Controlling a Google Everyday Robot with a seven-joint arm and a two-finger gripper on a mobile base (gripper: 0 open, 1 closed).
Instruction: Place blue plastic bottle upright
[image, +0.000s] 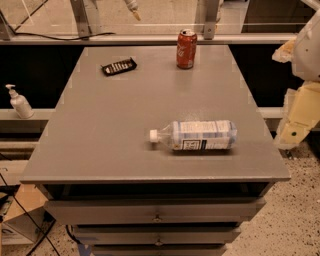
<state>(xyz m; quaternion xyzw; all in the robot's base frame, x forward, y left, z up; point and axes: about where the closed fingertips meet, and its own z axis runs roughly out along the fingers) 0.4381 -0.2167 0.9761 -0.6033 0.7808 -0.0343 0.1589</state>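
The blue plastic bottle (197, 135) lies on its side on the grey cabinet top (125, 120), toward the front right. Its white cap points left and its pale label with a dark panel faces up. My gripper (294, 131) hangs off the table's right edge, level with the bottle and well apart from it. It holds nothing that I can see. The white arm rises above it at the right border.
A red soda can (186, 48) stands upright at the back of the table. A small black tray (119, 66) lies at the back left. A white pump dispenser (19, 102) stands on a ledge to the left. Drawers (157, 212) sit below the front edge.
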